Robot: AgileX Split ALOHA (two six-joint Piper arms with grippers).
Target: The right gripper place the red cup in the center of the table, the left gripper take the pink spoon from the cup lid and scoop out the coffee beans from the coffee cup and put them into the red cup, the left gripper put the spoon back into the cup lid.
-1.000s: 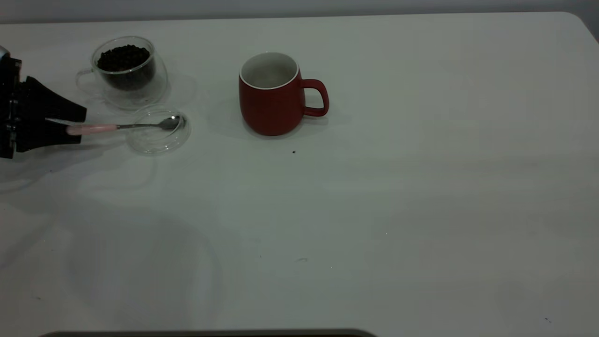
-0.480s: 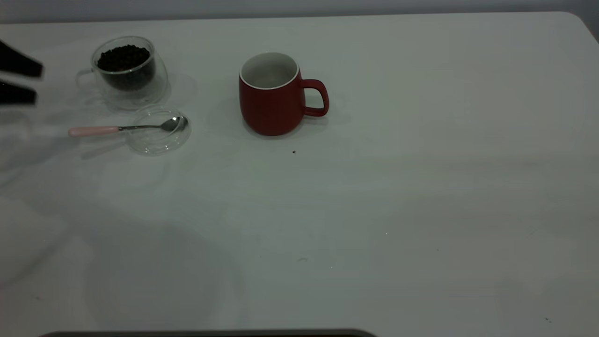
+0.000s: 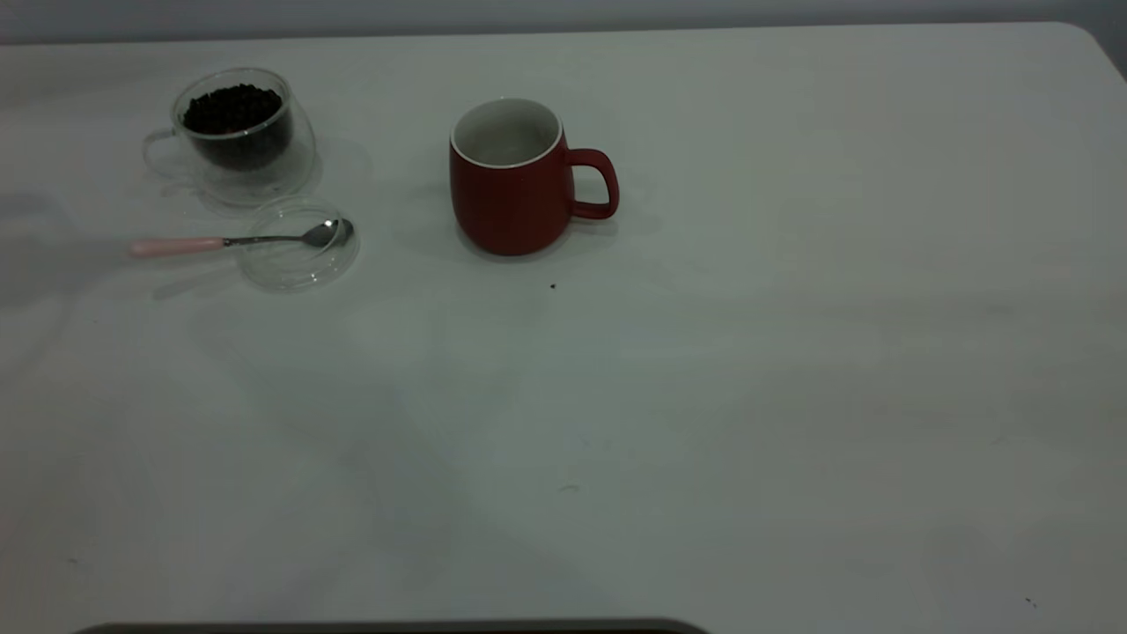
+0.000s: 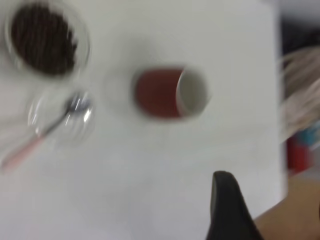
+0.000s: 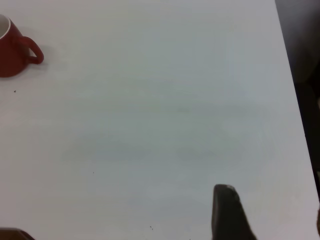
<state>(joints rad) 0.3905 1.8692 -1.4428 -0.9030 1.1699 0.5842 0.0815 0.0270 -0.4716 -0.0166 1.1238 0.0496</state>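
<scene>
The red cup (image 3: 515, 189) stands upright near the middle of the table (image 3: 704, 396), handle toward the right; it also shows in the left wrist view (image 4: 167, 93) and the right wrist view (image 5: 12, 47). The coffee cup (image 3: 238, 132) holds the coffee beans (image 3: 231, 107) at the far left. In front of it lies the cup lid (image 3: 290, 269), with the pink spoon (image 3: 176, 245) resting bowl-in-lid, handle pointing left. No gripper shows in the exterior view. The left gripper (image 4: 225, 200) hovers high over the table, away from the spoon (image 4: 30, 147). The right gripper (image 5: 225, 210) is over bare table, far from the cup.
A single dark speck (image 3: 553, 285) lies just in front of the red cup. The right wrist view shows the table's edge with dark floor (image 5: 300, 50) beyond. Blurred coloured objects (image 4: 300, 150) lie past the table edge in the left wrist view.
The left gripper was around the spoon's handle, then rose with its jaws apart and has left the exterior view at the left. The spoon stays in the lid.
</scene>
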